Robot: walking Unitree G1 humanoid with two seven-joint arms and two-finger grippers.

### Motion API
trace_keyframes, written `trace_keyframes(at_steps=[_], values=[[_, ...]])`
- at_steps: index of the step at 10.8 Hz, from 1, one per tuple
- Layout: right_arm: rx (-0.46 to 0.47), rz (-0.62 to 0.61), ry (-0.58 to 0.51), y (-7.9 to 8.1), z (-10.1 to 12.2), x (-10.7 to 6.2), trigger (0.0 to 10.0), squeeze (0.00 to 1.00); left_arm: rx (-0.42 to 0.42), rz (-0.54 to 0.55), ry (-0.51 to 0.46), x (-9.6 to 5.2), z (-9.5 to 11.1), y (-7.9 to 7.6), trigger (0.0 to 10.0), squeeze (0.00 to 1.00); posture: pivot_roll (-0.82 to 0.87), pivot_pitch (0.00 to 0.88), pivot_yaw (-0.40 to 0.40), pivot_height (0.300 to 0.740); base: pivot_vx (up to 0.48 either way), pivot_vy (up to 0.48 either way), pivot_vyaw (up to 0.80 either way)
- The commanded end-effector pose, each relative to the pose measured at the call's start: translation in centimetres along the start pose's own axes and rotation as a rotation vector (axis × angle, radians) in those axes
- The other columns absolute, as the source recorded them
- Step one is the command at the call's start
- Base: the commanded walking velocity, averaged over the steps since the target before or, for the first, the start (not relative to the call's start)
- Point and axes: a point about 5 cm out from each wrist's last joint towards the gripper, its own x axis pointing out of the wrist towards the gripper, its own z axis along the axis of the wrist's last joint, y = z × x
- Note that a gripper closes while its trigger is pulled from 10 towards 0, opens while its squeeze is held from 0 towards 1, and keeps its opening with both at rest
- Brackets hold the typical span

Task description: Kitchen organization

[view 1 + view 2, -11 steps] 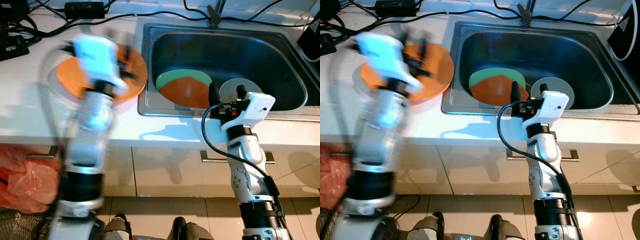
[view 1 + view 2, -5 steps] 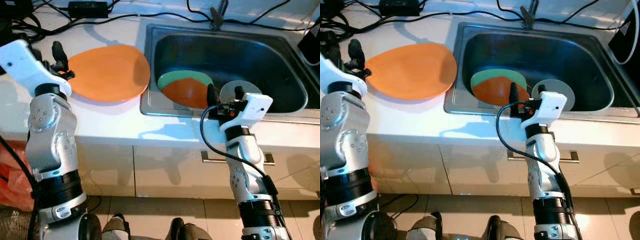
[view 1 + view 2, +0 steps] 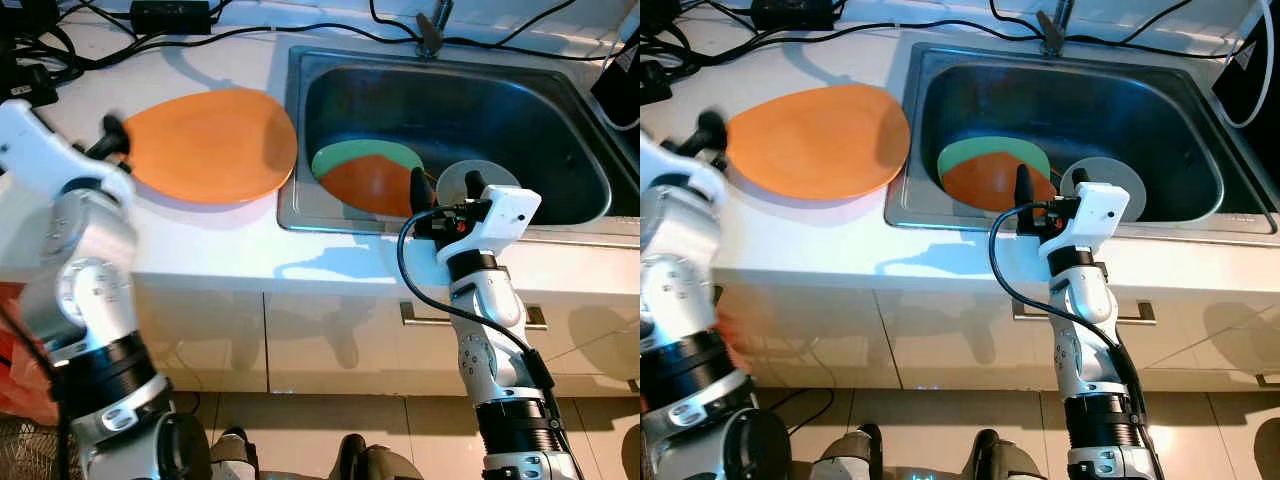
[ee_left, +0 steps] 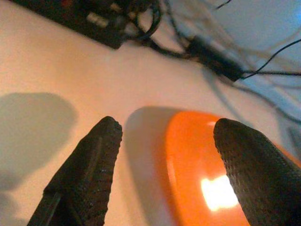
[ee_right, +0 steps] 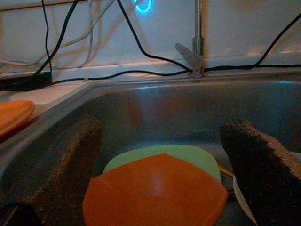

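A large orange plate (image 3: 210,145) lies flat on the white counter (image 3: 200,250), left of the steel sink (image 3: 590,170). My left gripper (image 3: 110,140) hovers at the plate's left rim, open and holding nothing. In the left wrist view the plate's edge (image 4: 207,179) lies between its spread fingers (image 4: 84,174). Inside the sink, an orange plate (image 3: 375,185) rests on a green plate (image 3: 370,155), with a pale round plate (image 3: 485,180) beside them. My right gripper (image 3: 445,190) stands open at the sink's front edge, pointing at these plates (image 5: 155,190).
Black cables and a power adapter (image 3: 170,15) run along the back of the counter, with a dark device (image 3: 20,80) at the far left. A faucet (image 3: 432,30) stands behind the sink. White cabinet doors sit below the counter, and a red bag (image 3: 15,360) shows low left.
My left arm has swung from above the orange plate out to its left rim, leaving the plate lying on the counter. The right arm has stayed in place.
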Motion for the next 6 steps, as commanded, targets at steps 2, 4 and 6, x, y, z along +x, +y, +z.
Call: trace_keyframes(at_steps=[2, 4, 6], values=[[-0.002, -0.008, 0.057, -0.2, -1.1, -0.4, 10.0, 0.0, -0.023, 0.01, 0.035, -0.3, 0.2, -0.4, 10.0, 0.0, 0.19, 0.205, -0.074, 0.74, 0.0, 0.0, 0.0], [0.001, -0.006, 0.055, -0.2, -1.1, -0.4, 10.0, 0.0, -0.096, -0.035, 0.108, -0.2, -0.2, -1.1, 10.0, 0.0, 0.18, 0.203, -0.071, 0.74, 0.0, 0.0, 0.0], [0.002, -0.006, 0.055, -0.2, -1.1, -0.4, 10.0, 0.0, -0.127, -0.036, 0.141, -0.2, -0.2, -1.4, 10.0, 0.0, 0.18, 0.203, -0.07, 0.74, 0.0, 0.0, 0.0]])
